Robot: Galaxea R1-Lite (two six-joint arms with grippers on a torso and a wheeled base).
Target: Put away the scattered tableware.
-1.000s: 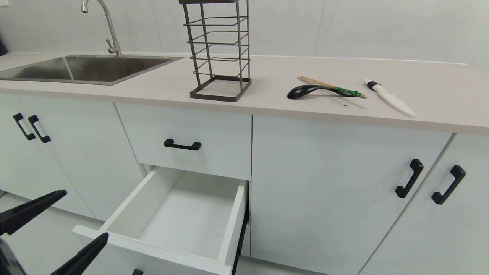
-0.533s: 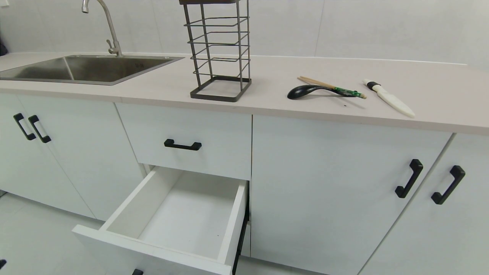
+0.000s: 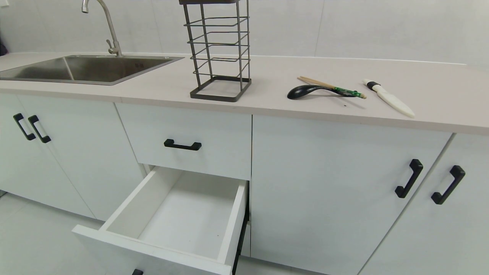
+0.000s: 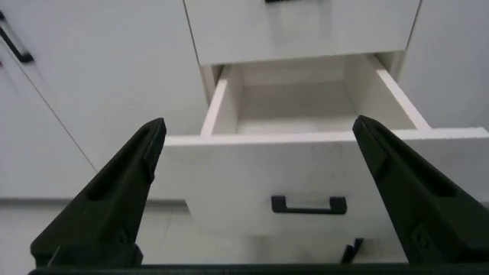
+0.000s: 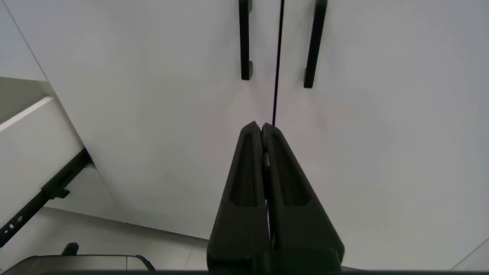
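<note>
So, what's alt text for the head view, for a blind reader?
A white drawer stands open below a kitchen counter. On the counter lie a black spoon, chopsticks and a white knife, right of a wire rack and sink.

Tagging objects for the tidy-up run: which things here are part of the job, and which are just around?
Job: black spoon, chopsticks, white knife, all on the counter; open drawer, likely the destination.
Just around: wire rack, sink, faucet, shut upper drawer.
</note>
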